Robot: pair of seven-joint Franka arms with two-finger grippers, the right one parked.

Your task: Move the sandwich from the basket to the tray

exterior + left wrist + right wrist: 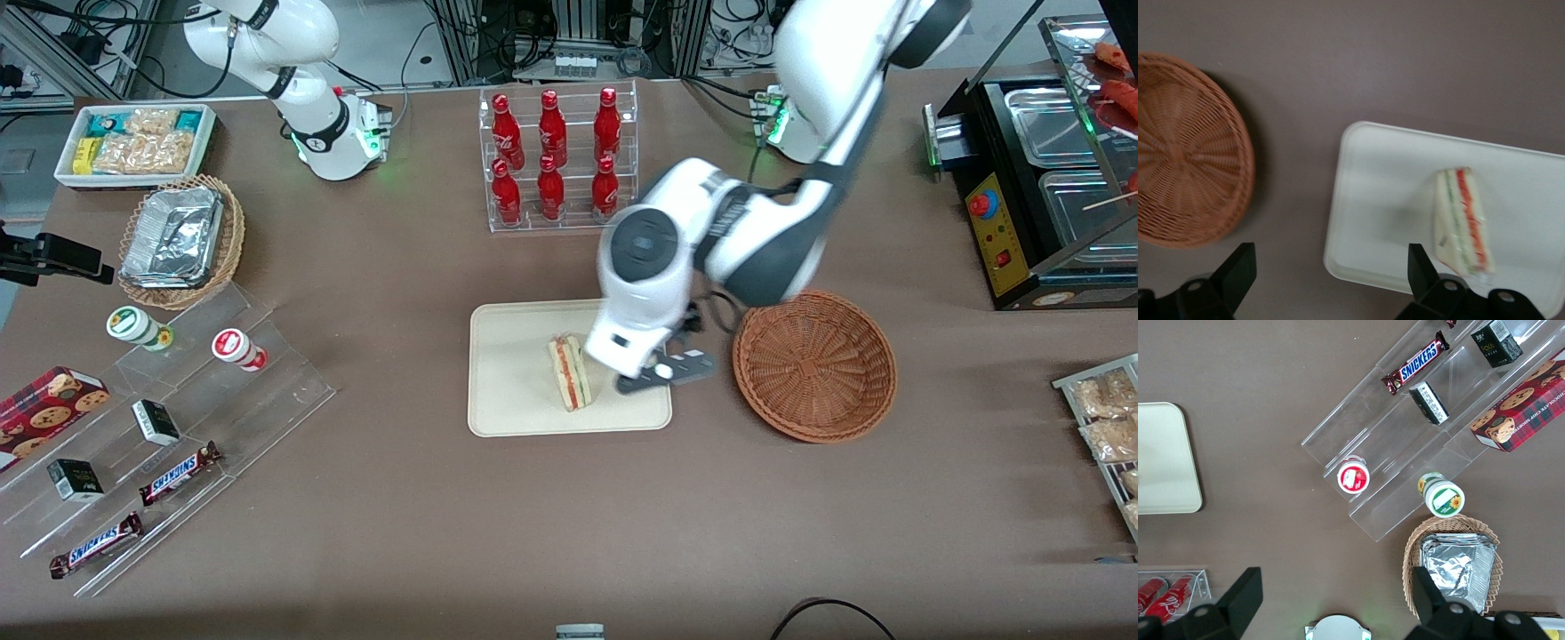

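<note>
1. Front view: sandwich (569, 372) already lying on the tray (511, 391), cut edge with the red and green layers facing up. Basket (813, 364) empty, sitting just beside the tray toward the working arm's end.
2. Wrist view: gripper (1328, 290) spread wide, holding nothing, hanging above the tray edge nearest the basket (1185, 153), fingers well clear of the sandwich.
3. Step-wise: pretty much the release/retreat part, placement looks done.
4. Next up, probably: swing the already raised arm away to the right without clipping the sandwich or nudging the tray (1378, 193).
</note>
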